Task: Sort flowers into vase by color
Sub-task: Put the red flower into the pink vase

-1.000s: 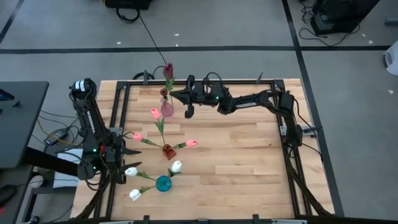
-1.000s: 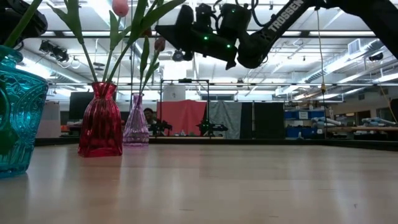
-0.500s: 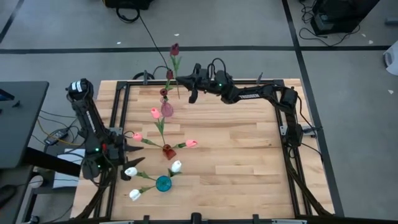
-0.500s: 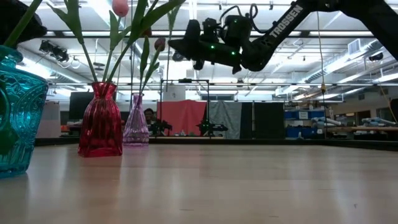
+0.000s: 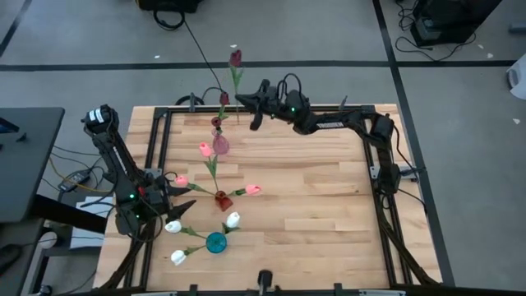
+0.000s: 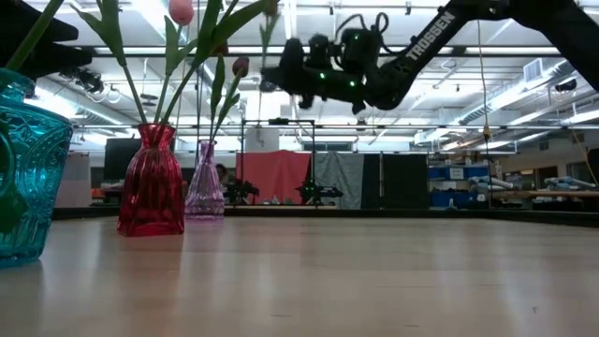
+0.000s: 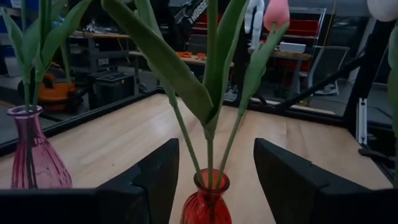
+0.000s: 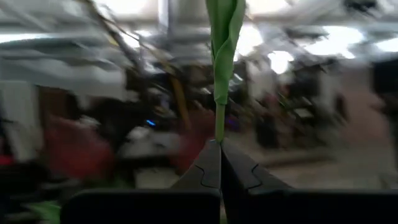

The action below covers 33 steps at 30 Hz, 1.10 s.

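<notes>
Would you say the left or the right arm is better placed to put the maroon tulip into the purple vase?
Right. The right gripper is shut on the maroon tulip, close beside the purple vase. The left gripper is open, facing the red vase.

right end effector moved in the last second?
Yes. The right end effector, shut on a maroon tulip, shifted from beside the purple vase toward the table's far edge.

Robotics lab, ceiling lights (image 6: 524,103), framed table (image 5: 312,205)

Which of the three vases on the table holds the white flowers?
The teal vase, nearest the table's front edge. Its three flowers are white, while the red vase holds pink ones and the pale purple vase a maroon one.
</notes>
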Tool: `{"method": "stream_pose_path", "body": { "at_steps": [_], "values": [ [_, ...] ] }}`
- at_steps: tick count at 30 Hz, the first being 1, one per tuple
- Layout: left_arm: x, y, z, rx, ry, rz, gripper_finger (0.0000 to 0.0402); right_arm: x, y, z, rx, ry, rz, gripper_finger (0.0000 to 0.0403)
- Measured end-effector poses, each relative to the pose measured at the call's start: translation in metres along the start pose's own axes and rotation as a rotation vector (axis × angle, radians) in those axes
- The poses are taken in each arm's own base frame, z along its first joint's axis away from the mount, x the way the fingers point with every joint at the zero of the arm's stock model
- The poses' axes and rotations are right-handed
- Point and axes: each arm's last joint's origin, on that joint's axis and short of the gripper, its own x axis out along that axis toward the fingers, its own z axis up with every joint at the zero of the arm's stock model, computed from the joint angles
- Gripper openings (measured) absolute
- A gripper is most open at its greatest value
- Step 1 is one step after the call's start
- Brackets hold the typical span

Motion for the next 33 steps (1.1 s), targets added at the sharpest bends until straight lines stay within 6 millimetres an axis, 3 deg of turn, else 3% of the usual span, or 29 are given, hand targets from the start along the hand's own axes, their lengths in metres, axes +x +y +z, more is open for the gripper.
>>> {"method": "stream_pose_path", "body": {
  "at_steps": [9, 14, 21, 33],
  "values": [
    [0.0, 0.0, 0.0, -0.015, 0.0, 0.0, 0.0214, -0.001, -0.037, -0.013, 0.079, 0.031, -0.069, 0.0005],
    [0.0, 0.0, 0.0, -0.024, 0.0, 0.0, 0.0214, 0.026, -0.05, -0.028, 0.128, 0.042, 0.013, 0.0005],
    [0.0, 0.0, 0.0, -0.018, 0.0, 0.0, 0.0214, 0.059, -0.073, -0.025, 0.196, 0.077, 0.119, 0.0005],
    [0.0, 0.0, 0.0, -0.011, 0.0, 0.0, 0.0214, 0.088, -0.05, -0.035, 0.252, 0.066, 0.284, 0.0005]
  ]
}}
